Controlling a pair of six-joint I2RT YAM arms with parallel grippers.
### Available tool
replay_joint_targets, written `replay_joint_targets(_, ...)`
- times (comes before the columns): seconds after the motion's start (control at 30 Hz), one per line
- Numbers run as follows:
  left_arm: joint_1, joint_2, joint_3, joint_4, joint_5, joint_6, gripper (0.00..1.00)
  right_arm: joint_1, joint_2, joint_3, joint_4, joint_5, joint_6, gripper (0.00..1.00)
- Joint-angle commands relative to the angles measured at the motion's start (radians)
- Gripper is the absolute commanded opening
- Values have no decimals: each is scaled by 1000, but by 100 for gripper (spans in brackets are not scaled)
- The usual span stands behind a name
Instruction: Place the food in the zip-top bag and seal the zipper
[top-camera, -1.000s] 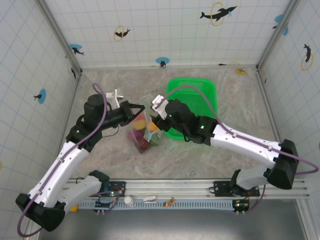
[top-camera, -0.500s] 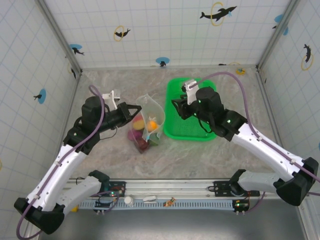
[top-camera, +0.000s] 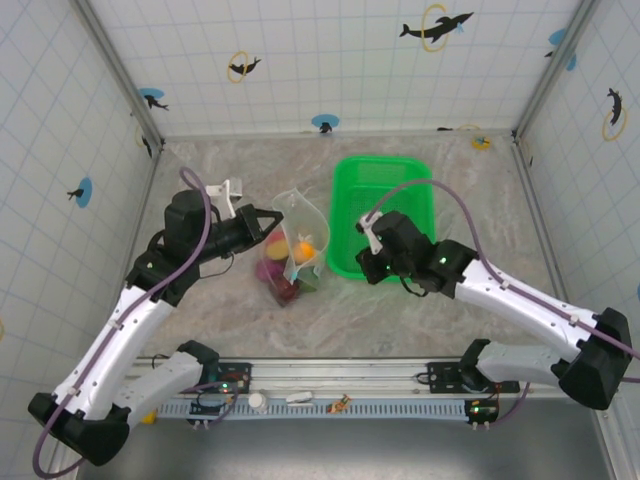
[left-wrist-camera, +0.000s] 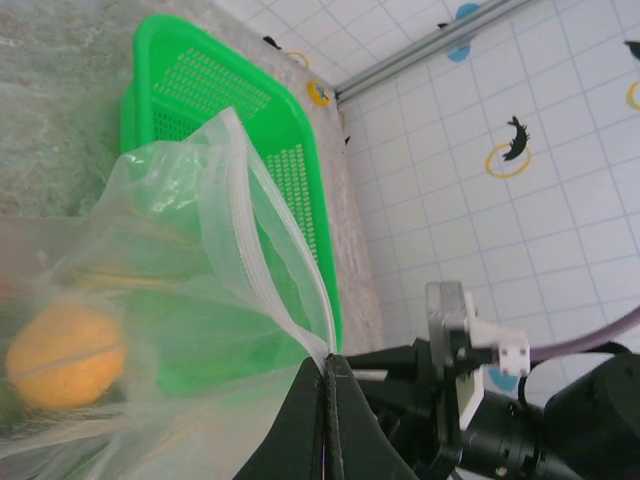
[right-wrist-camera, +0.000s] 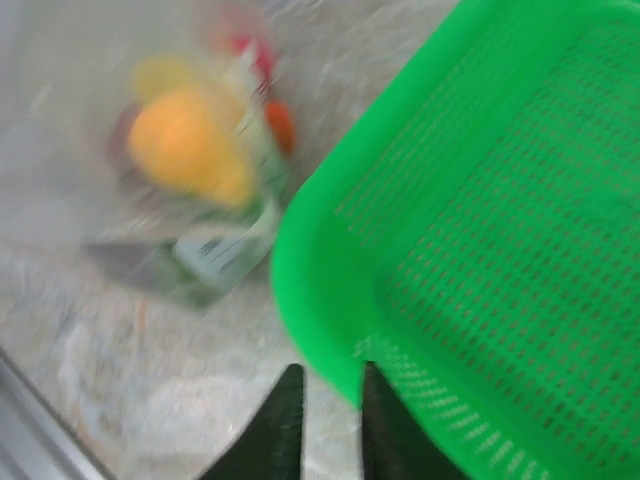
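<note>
Sealing step, we judge: food (top-camera: 303, 246) sits inside zip-top bag (left-wrist-camera: 175, 215), table centre, mouth up & gaping. Left gripper (left-wrist-camera: 328, 362) at bag's 9 o'clock, jaws pressed together on end of zipper (left-wrist-camera: 285, 250). Right gripper (right-wrist-camera: 329, 378) off at green basket (top-camera: 385, 180), its 7 o'clock corner; jaws a little apart, nothing btwn that we can tell. Next: R needs to come across to the zipper, pinch strip beside L, then slide along w/ L anchoring. Film floppy, may buckle.
</note>
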Motion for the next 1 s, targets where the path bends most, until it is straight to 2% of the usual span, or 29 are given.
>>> replay_joint_targets(0.0,0,19,37,-43,67,38,0,147,-35,25,-1,74,-121,27)
replay_joint_targets(0.1,0,24,43,-62,84,48,0,222,-44,71,5,213,-272,44)
replay_joint_targets(0.23,0,41,51,-91,103,62,0,263,-37,133,-6,303,-529,51)
replay_joint_targets(0.47,-1,55,39,-102,108,70,0,289,-76,49,89,220,-1056,56)
replay_joint_targets(0.53,0,60,36,-99,106,69,0,291,-62,58,95,172,-1151,56)
replay_joint_targets(0.67,0,71,26,-86,108,64,0,281,35,128,56,153,-1257,57)
replay_joint_targets(0.8,0,79,25,-76,108,63,0,242,128,192,20,93,-1286,55)
replay_joint_targets(0.87,0,77,23,-69,106,62,0,223,163,209,28,72,-1290,48)
replay_joint_targets(0.9,0,78,21,-66,102,63,0,215,180,217,37,69,-1291,42)
replay_joint_targets(0.97,-1,73,14,-61,82,65,0,203,215,247,19,50,-1293,24)
